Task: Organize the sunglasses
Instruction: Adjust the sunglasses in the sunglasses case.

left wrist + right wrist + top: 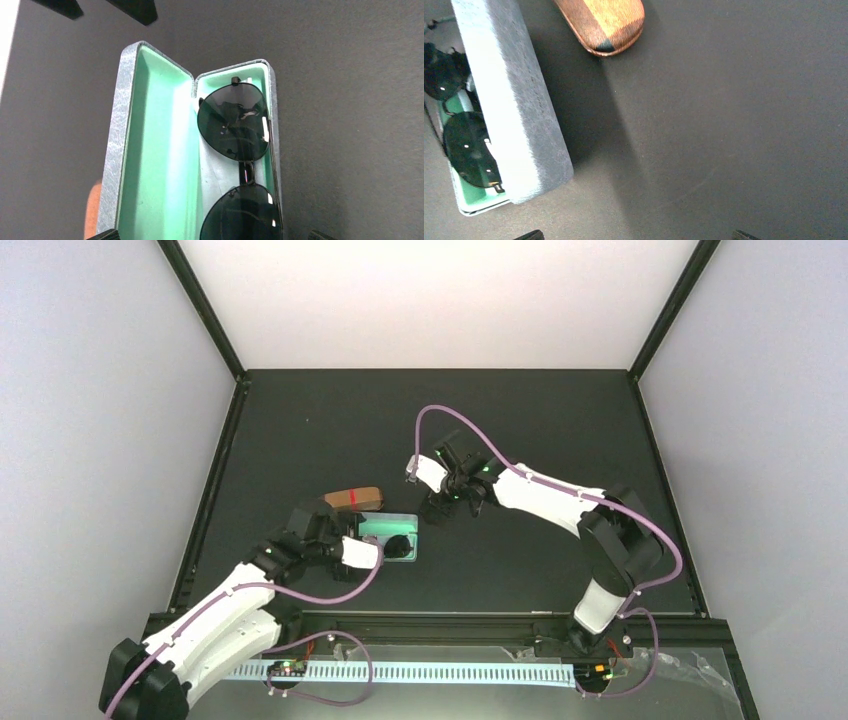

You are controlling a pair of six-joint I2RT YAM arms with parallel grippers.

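Observation:
Black-framed sunglasses [235, 132] with dark lenses lie folded in the right half of an open blue-grey case [117, 130] lined in mint green, on a pale cloth [220, 172]. My left gripper [214, 236] hovers open over the case's near end, its fingertips [107, 235] on either side of the lower lens. In the top view the case [398, 521] sits mid-table with the left gripper [385, 550] at it. My right gripper [437, 508] hangs open just right of the case, over bare mat [636, 236]. The sunglasses [469, 150] show behind the raised lid [514, 100].
A shut tan case [352, 498] lies just behind the open one; its end shows at the top of the right wrist view as the tan case [604, 25]. Black mat [540, 420] stretches to the back and right, bounded by a black frame and white walls.

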